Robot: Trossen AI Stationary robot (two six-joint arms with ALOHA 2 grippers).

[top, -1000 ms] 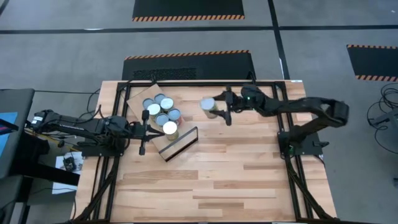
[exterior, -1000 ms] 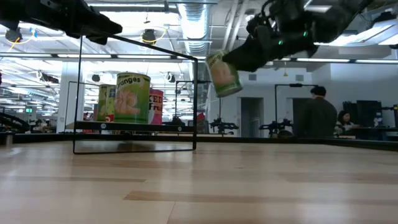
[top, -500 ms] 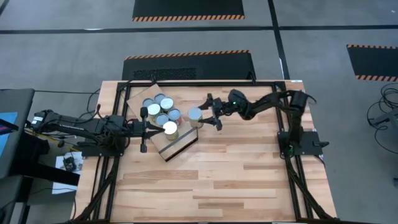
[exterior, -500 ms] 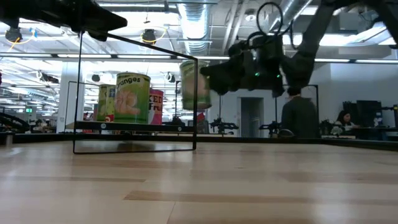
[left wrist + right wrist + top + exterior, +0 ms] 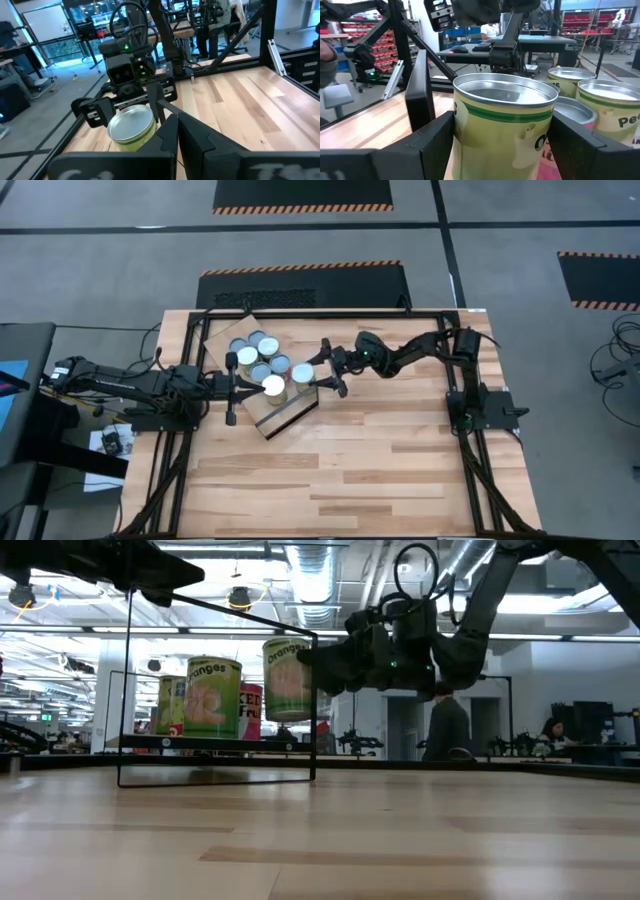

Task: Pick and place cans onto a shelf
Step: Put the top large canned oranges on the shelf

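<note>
The shelf [image 5: 285, 412] lies slantwise at the table's far left, its black open frame [image 5: 130, 690] at the near end. Several cans [image 5: 257, 357] stand on its board. My right gripper [image 5: 316, 370] is shut on one more greenish-yellow can [image 5: 302, 371] marked Oranges [image 5: 287, 678], beside the frame's right post, just above the board. My left gripper [image 5: 250, 387] is shut and level at the top of the frame's left side; in the left wrist view its fingers [image 5: 176, 131] point at the held can [image 5: 132, 128]. My right gripper pinches the can's round side wall [image 5: 465, 135] between its two fingers [image 5: 427, 142], one on each side, below the rim. The fingers come in level from the table's right. The can hangs upright, lifted a little clear of the board. My left gripper: I cannot tell whether it touches the frame.
Black rails [image 5: 330, 310] border the tabletop. The standing cans [image 5: 600, 110] are close beyond the held one. Bare wood [image 5: 380, 470] fills the table's near half. People stand in the room behind [image 5: 445, 730].
My right gripper has gone down and toward the table's left and near side, carrying the can to the shelf's frame. It has levelled out. The can, tilted before, now hangs upright.
</note>
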